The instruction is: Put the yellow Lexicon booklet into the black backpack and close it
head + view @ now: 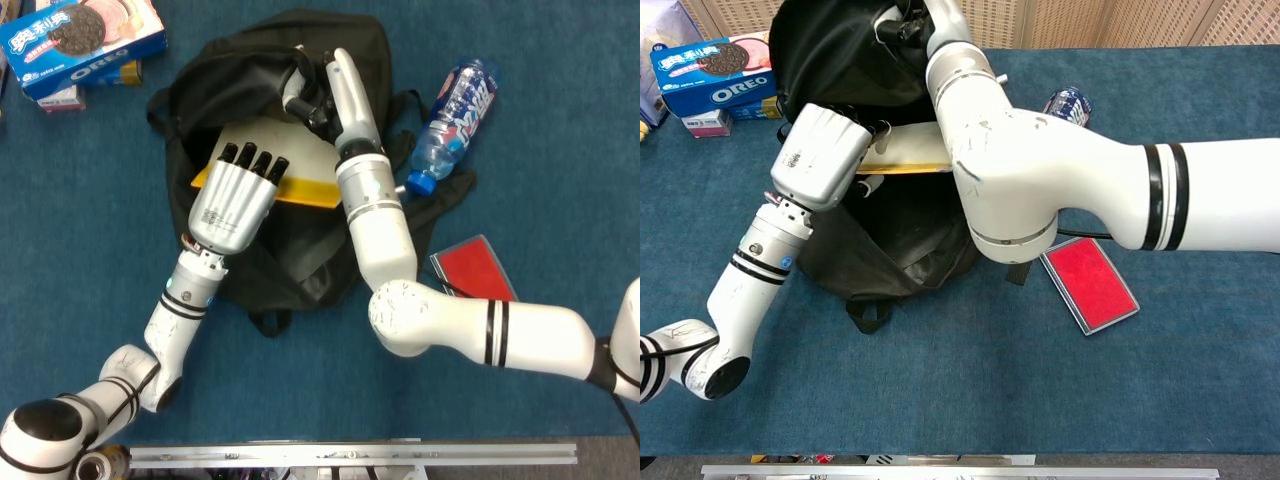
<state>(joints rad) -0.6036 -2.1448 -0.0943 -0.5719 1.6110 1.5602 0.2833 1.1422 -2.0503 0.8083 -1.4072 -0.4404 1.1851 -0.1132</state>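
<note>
While right hand [318,88] grips the black backpack [250,75] rim, left hand [235,195] pinches the yellow booklet [285,160]. Booklet sits half in the opening.

White arms, black joint bands, silver left hand [232,204], black fingertips [254,160]

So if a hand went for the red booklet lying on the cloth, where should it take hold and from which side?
Probably the long outer edge of the red booklet, coming from the open table on the far side from the black backpack. It lies flat and thin, so fingers would have to slide under an edge. Its inner corner sits close against the right arm and backpack, leaving little room there.
</note>
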